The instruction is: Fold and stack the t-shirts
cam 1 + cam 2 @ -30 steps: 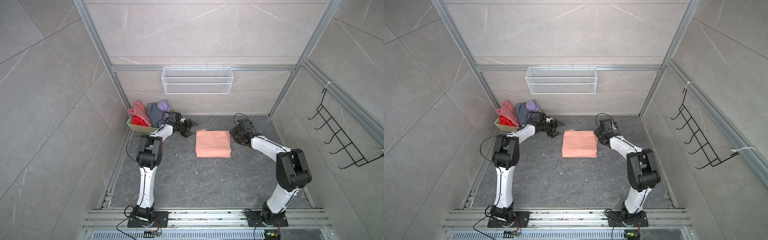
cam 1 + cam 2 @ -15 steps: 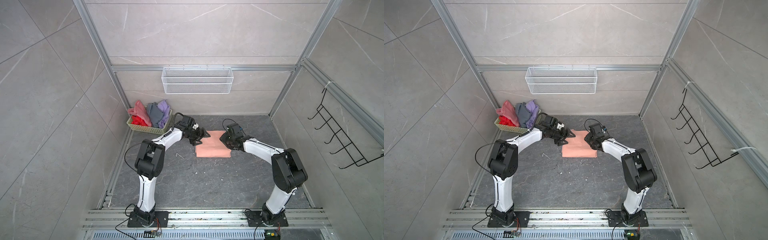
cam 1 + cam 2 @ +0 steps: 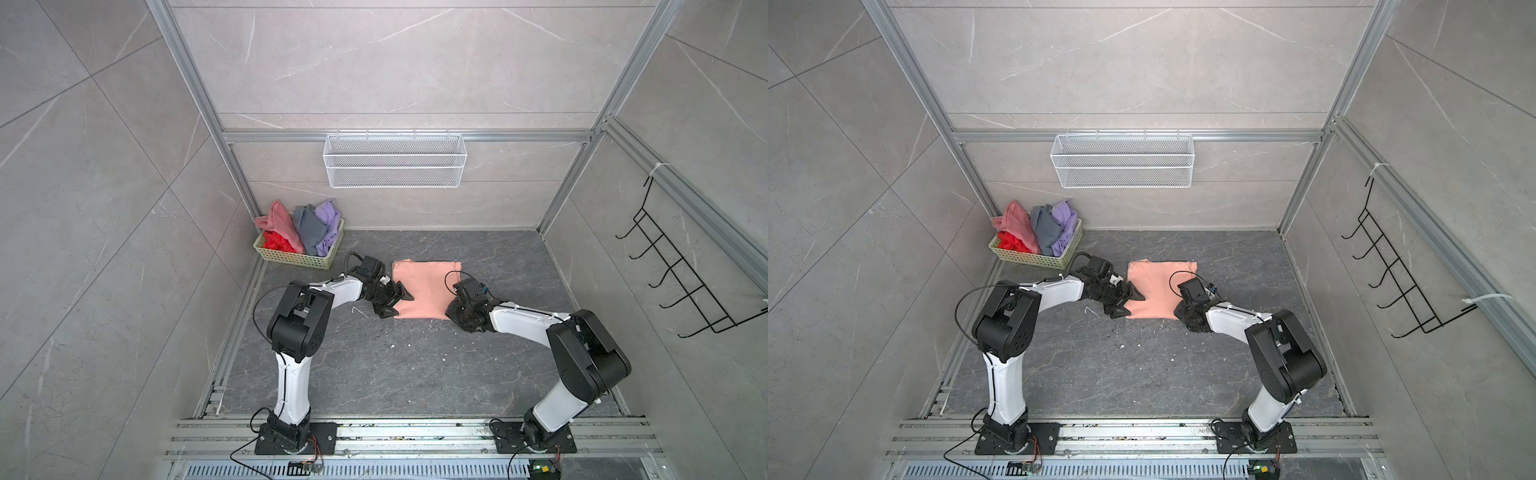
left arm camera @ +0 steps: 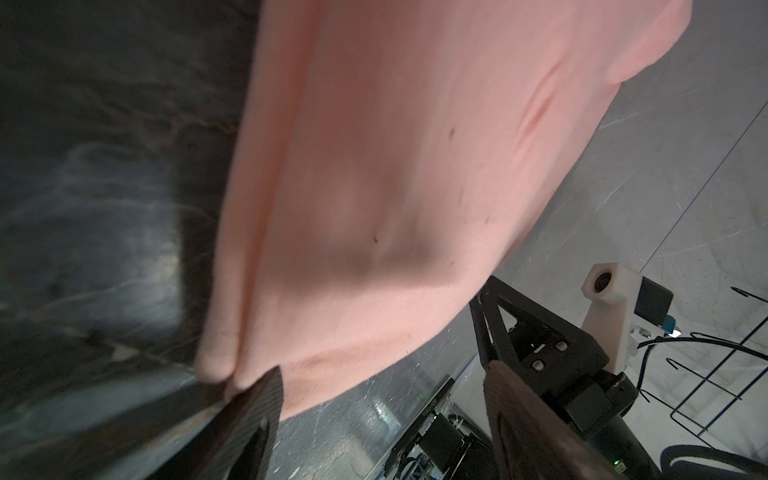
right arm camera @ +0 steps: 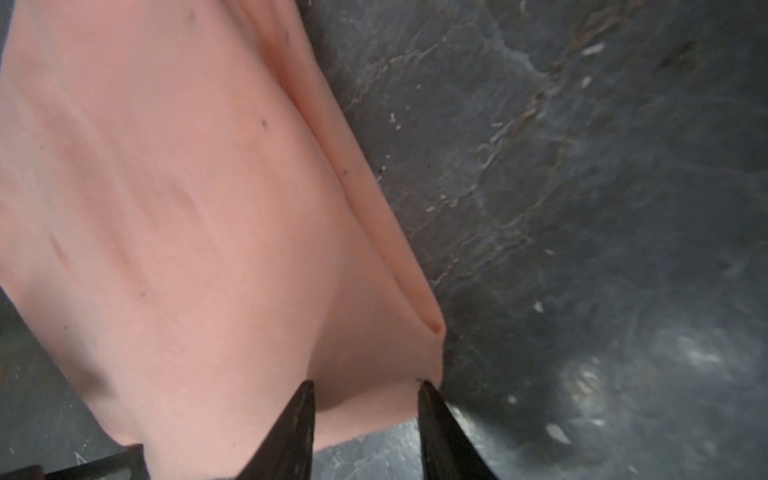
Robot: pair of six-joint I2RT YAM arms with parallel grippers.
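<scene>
The peach shirt (image 3: pixel 424 291) lies folded flat, a neat rectangle on the floor (image 3: pixel 374 365). At the shirt's near left corner the left claw (image 3: pixel 396 304) stands wide open and holds nothing. In the left wrist view one finger (image 4: pixel 257 399) touches that corner and the other hangs clear of the cloth. At the shirt's near right corner the right claw (image 5: pixel 365 386) is part open, its tips apart at the hem. They seem to rest on the cloth rather than pinch it, though blur leaves that unsure. Behind and left of the shirt, apart from it, sits the basket (image 3: pixel 291 259). It is heaped with a crumpled pink shirt (image 3: pixel 278 220), red shirt (image 3: pixel 274 242), grey shirt (image 3: pixel 308 227) and lavender shirt (image 3: pixel 326 216).
</scene>
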